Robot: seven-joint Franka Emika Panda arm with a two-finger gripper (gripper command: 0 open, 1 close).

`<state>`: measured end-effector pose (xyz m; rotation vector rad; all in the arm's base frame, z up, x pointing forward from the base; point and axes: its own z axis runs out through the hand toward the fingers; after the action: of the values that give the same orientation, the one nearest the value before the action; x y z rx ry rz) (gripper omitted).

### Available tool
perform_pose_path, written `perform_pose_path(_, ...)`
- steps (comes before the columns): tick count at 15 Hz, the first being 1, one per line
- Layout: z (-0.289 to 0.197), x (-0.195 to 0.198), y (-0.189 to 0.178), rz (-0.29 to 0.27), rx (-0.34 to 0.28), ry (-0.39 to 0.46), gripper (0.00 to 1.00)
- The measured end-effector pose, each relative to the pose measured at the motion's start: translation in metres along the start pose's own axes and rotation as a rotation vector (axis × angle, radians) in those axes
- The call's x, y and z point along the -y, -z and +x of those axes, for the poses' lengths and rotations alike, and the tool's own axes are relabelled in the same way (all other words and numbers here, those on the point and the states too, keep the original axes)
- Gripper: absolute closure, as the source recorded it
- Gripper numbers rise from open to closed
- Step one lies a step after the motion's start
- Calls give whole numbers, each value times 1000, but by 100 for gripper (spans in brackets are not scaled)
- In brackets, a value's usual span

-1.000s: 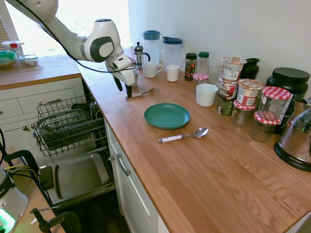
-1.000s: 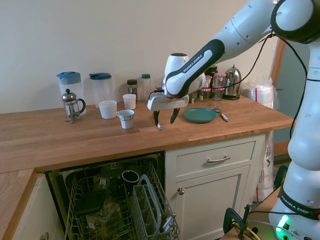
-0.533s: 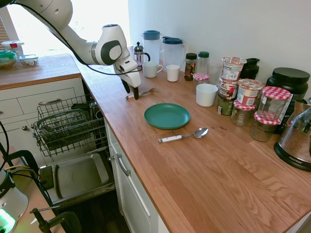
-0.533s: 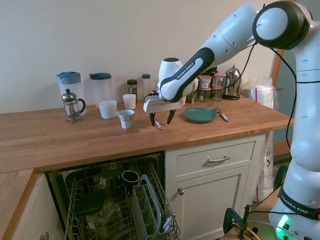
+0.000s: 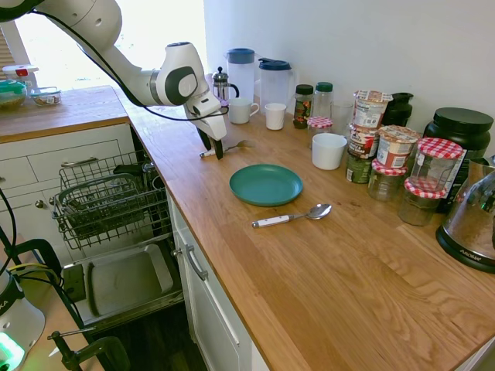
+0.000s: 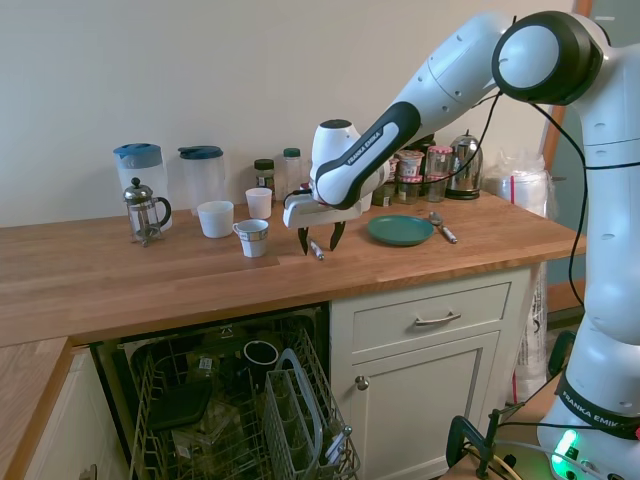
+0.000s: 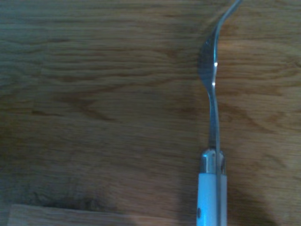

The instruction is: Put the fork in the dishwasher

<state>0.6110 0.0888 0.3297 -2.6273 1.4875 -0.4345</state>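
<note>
A: Which step is in hand?

B: The grasp, by my reading. The gripper [image 6: 318,241] hangs over the wooden counter [image 5: 309,263] with its 2 fingers spread apart and pointing down, holding nothing.

A: And the fork?

B: The fork [image 5: 224,148] lies flat on the counter near the front edge, right at the fingertips. In the second exterior view its white handle [image 6: 317,251] shows between and just under the 2 fingers. The wrist view has it close up: white handle at the lower edge, metal neck and tines [image 7: 209,61] running away across the wood grain.

A: Are the fingers touching it?

B: I can't tell. They look very close to the handle, but a gap or contact doesn't show at this size.

A: So what does the next move call for?

B: Probably a short descent so the fingers straddle the handle, then a close across its narrow width. It lies low on the wood, so the tips need to get right down to the surface without jamming into it.

A: Then the dishwasher?

B: Yes. The dishwasher [image 5: 108,202] stands open below the counter, its wire rack pulled out, with what looks like a mug [image 6: 260,353] and other items already in it. The carry would go over the counter edge and down.

A: Anything to mix up?

B: A white-handled spoon [image 5: 291,216] lies beyond the green plate [image 5: 265,184], well apart from the gripper. A white cup [image 6: 252,237] stands near the fork, on the side away from the plate.
</note>
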Motion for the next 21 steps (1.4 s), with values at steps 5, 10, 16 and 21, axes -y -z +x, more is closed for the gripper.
perform_pose_path(5,1,2,-1,2,0,-4,100)
perform_pose_path(10,-2,4,-1,-4,31,-2,100)
perform_pose_path(16,14,-3,2,-6,87,14,100)
perform_pose_path(21,49,-27,88,2,87,58,100)
